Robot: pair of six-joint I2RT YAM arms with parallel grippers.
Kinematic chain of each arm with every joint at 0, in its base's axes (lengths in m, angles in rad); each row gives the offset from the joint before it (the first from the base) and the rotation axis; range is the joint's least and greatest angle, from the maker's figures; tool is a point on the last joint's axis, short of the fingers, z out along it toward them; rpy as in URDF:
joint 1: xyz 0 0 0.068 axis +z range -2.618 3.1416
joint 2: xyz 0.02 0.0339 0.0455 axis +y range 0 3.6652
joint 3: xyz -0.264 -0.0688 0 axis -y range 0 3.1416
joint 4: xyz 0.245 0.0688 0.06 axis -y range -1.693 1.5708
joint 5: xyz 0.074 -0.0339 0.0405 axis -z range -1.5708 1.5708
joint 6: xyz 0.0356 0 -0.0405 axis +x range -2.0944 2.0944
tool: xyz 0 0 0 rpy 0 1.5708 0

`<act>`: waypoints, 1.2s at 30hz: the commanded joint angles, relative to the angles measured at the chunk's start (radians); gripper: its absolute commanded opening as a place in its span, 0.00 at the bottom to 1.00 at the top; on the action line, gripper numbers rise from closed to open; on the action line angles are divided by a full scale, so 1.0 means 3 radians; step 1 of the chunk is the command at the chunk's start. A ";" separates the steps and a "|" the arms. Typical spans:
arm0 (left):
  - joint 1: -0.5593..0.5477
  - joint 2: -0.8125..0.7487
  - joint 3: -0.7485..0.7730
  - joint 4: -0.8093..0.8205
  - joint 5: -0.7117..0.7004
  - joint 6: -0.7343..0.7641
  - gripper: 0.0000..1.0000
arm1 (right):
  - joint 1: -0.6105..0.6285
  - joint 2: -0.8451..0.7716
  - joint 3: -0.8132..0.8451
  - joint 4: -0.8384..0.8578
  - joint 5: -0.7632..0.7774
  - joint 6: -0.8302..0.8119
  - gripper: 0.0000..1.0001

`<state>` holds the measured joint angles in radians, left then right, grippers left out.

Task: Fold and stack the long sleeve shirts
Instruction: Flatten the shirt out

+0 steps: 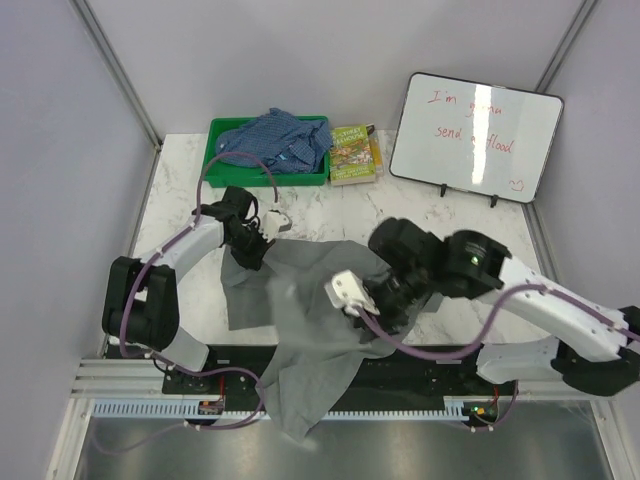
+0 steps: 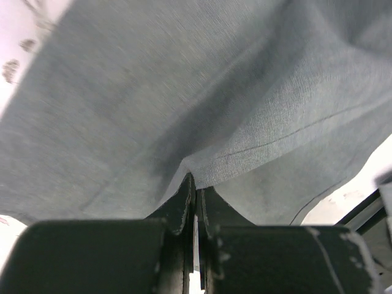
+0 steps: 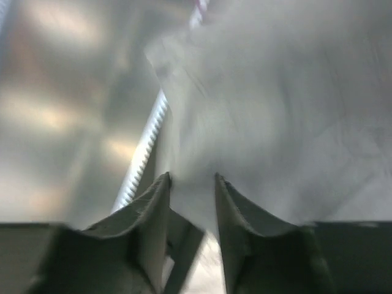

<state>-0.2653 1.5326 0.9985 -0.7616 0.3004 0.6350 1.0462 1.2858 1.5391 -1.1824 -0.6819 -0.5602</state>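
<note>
The grey long sleeve shirt [image 1: 300, 300] lies crumpled across the middle of the table, and its lower part hangs over the near edge. My left gripper [image 1: 256, 243] is at the shirt's far left corner. In the left wrist view the left gripper [image 2: 197, 184] is shut on a fold of the grey shirt [image 2: 184, 92]. My right gripper [image 1: 378, 310] points down at the shirt's right side. In the blurred right wrist view the right gripper [image 3: 191, 180] has its fingers apart, with the grey shirt [image 3: 275, 122] lying in and beyond the gap. The blue check shirt [image 1: 275, 140] is bunched in a green bin [image 1: 222, 128].
A book [image 1: 352, 153] lies right of the bin. A whiteboard [image 1: 476, 135] stands at the back right. The metal rail [image 1: 150, 405] runs along the near edge, where the shirt hangs down. Purple cables loop off both arms.
</note>
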 commanded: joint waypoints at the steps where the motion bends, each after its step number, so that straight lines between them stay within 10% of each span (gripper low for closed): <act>1: 0.0076 0.0142 0.0307 -0.0023 0.0231 -0.0398 0.02 | 0.0428 -0.0342 -0.0823 -0.0268 0.1468 -0.0561 0.52; 3: 0.0097 0.0168 0.0338 -0.0053 0.0251 -0.0450 0.02 | 0.0491 -0.0538 -0.0973 0.0007 0.1917 -0.0425 0.65; 15: 0.0122 0.0194 0.0348 -0.0084 0.0338 -0.0516 0.02 | -0.0021 -0.0854 -0.1851 0.0183 0.1731 -0.0316 0.65; 21: 0.0138 0.0260 0.0353 -0.0084 0.0374 -0.0516 0.02 | 0.0137 -0.0748 -0.2092 0.0438 0.1674 -0.0423 0.93; 36: 0.0220 0.0235 0.0333 -0.0089 0.0415 -0.0531 0.02 | 0.0751 -0.0201 -0.2578 0.1139 0.1981 -0.0342 0.81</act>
<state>-0.2085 1.6115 1.0740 -0.7845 0.3954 0.5011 1.2427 1.1984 0.7982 -0.9333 -0.1390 -0.6918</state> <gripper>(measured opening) 0.026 0.826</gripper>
